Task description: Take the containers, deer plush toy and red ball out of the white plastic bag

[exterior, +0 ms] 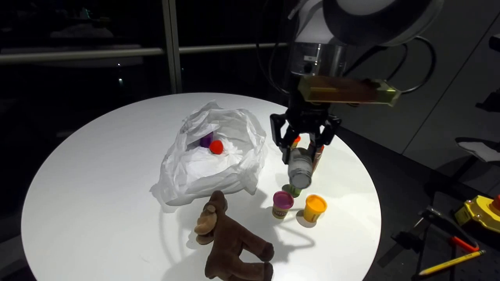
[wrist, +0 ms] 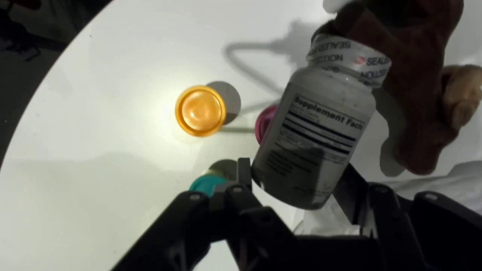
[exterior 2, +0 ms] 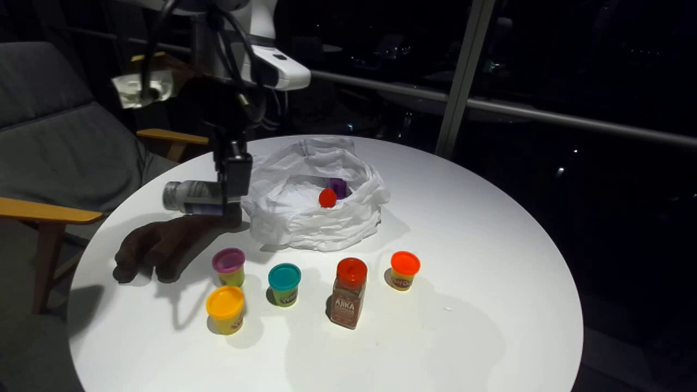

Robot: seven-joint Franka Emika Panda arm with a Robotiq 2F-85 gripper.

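In an exterior view, you have a red-lidded Play-Doh tub (exterior 2: pixel 404 270), a teal-lidded tub (exterior 2: pixel 285 285), a purple-lidded tub (exterior 2: pixel 229 267) and an amber-lidded tub (exterior 2: pixel 226 309): four, upright on the round table (exterior 2: pixel 506 261). Add one Ajika jar (exterior 2: pixel 347 299) and one deer plush toy (exterior 2: pixel 179 239). A grey armchair (exterior 2: pixel 60 147) stands beyond the table's ten o'clock edge.

In an exterior view, your claw (exterior: pixel 299 153) grips one supplement bottle (exterior: pixel 300 168) on its side above the table. Claw and bottle partly hide the teal-lidded tub, the red-lidded tub and the Ajika jar. At nine o'clock from the claw sits one white plastic bag (exterior: pixel 211 185), with one red ball (exterior: pixel 216 147) and one purple container (exterior: pixel 206 140) inside; the deer plush toy lies at seven.

In the wrist view, the fingers (wrist: pixel 244 171) pinch the bottle's base end, cap toward one o'clock. The amber-lidded tub is at ten, the deer plush toy at two, the bag past three.
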